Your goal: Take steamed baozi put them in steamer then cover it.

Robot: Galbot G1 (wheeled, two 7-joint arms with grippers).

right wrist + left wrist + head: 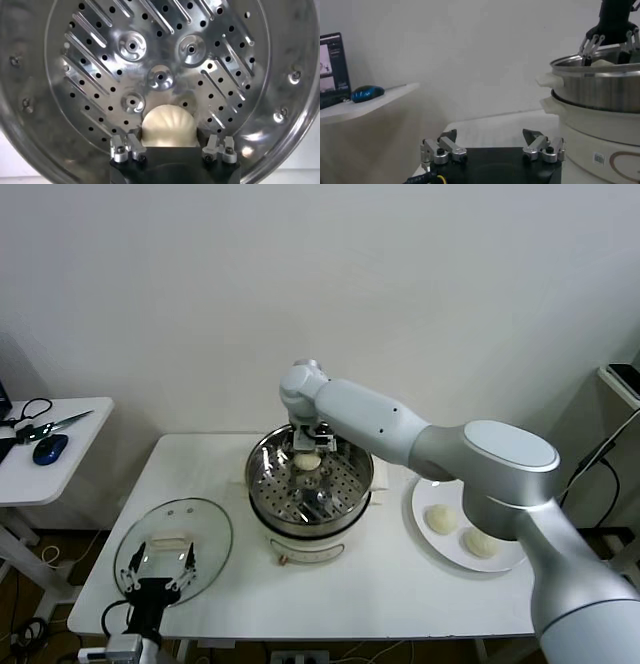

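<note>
Jaws first, taken from my left side across: my left gripper [165, 567] is held well up at the near left corner of the worktop [200, 474], its jaws spread wide and holding nothing, poised well above the cover [205, 529]. That glass lid lies flat on the worktop, its cream handle [168, 541] well below the left jaws with its long axis running across my front. This arm is plainly the nearer one for the lid.

At the middle sits the steamer [310, 529] on its white base. My right gripper [308, 446] reaches down inside it, at the far side of the perforated tray. Its jaws stand apart, one on either side of a baozi [168, 125] that rests on the tray; I judge the bun released rather than gripped, since I cannot see a finger pressing on it.

On the right, a white plate [425, 494] carries two more baozi [440, 518], beside the steamer and well within the right arm's reach. So my next fetch lies to the right of those jaws.

The right wrist view shows the bun's pleated top and the tray holes. The head view alone shows the plate, and the left wrist view shows the steamer's outer wall.
</note>
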